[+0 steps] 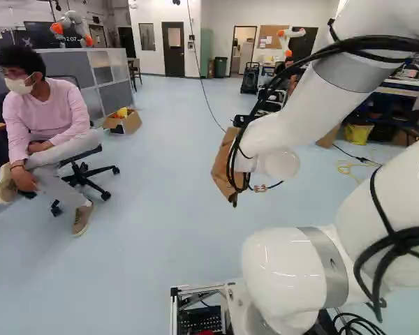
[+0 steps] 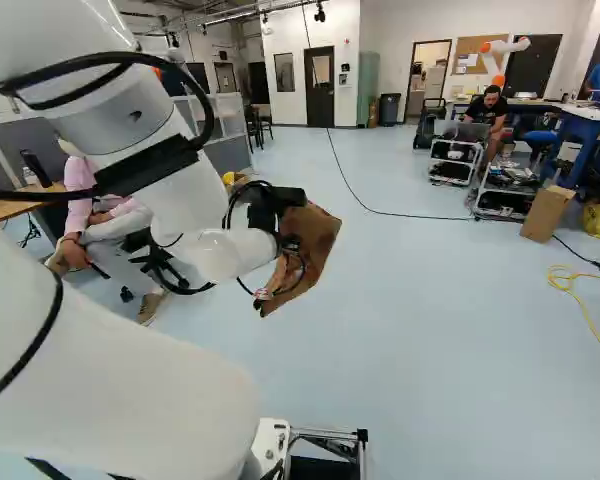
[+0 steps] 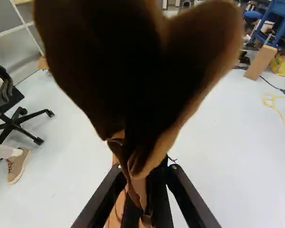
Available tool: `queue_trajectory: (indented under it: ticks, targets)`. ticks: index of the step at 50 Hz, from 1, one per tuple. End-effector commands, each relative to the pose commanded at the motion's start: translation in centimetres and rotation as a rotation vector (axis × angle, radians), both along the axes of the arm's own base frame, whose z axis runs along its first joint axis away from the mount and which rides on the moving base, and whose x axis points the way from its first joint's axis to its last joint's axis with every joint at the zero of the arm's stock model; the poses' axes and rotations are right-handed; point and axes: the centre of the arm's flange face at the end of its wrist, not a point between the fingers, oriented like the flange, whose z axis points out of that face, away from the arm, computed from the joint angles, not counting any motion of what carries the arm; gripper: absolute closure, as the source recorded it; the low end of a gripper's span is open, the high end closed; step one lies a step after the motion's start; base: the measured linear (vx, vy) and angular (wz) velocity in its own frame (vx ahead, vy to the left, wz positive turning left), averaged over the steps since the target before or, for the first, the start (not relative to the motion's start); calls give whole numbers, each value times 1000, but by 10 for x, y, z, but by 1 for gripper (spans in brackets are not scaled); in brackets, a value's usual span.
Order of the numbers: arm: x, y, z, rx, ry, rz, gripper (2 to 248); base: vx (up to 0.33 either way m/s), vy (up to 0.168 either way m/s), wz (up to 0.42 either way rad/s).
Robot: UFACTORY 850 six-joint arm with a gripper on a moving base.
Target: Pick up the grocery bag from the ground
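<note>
Across the room, a wide pale blue floor (image 2: 430, 330), with an open cardboard box (image 1: 130, 124) by the grey partitions (image 1: 101, 73) and a yellow cable (image 2: 580, 315) well off to the other side. Nearer, just beyond the end of the white arm (image 2: 170, 200), the brown paper grocery bag (image 2: 315, 235), seemingly clear of the ground. In the wrist view, pinched from two sides by the gripper (image 3: 145, 173), with crumpled paper gathered between the black fingers (image 3: 185, 190). Note above all the lie of the bag from that grip: mostly straight out ahead of the fingertips, flaring wide and dark there, with a narrower fold of paper running back between and beneath the fingers. In the right base view, longer from upper right to lower left than across, so tilted rather than plumb. Judge the pick-up itself as nearly done, with perhaps only a steady raise or a draw back left to make. Given so much paper forward of a small pinch, expect some swing or sag at the far end; better to rise slowly, keep the arm steady and avoid any sharp turn. Contents, if any, impossible to tell from here.
</note>
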Motion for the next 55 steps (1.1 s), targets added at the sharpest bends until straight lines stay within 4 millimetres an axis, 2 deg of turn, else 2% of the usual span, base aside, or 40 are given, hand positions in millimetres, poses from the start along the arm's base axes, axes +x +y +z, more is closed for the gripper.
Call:
queue_trajectory:
  ticks: [32, 55]
  targets:
    - [-19, 17, -13, -32, -102, 92, 229, 0, 0, 0]
    - [-26, 22, -17, -39, -133, 121, 229, 0, 0, 0]
